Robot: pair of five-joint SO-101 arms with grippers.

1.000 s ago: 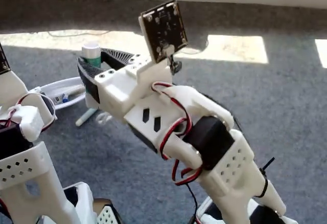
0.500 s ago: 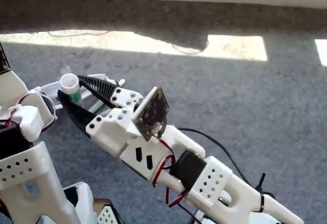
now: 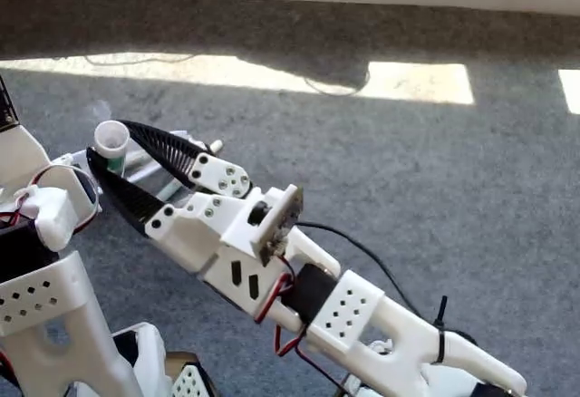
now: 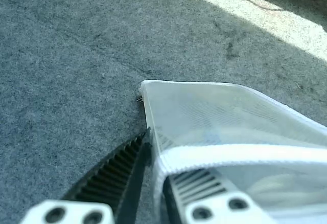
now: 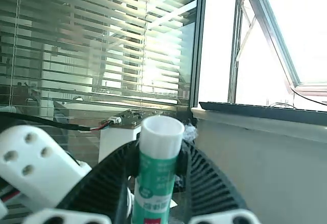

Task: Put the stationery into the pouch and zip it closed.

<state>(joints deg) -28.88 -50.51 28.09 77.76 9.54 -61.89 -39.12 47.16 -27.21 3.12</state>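
Grey felt covers the surface (image 3: 435, 170), with a sunlit strip along its far side. On it lies the white mesh pouch (image 4: 219, 116), and your left pincer (image 4: 156, 157) pinches the pouch's edge near one corner, its jaws narrow around the fabric. Your right pincer (image 3: 107, 157) grips a glue stick (image 3: 111, 136) by its green-labelled body, white cap pointing out past the fingertips, just over the pouch in the high view.

Green-and-white capped glue stick (image 5: 155, 183) in right claw (image 5: 159, 148); white mesh pouch (image 4: 230, 114) in left claw (image 4: 156, 150).
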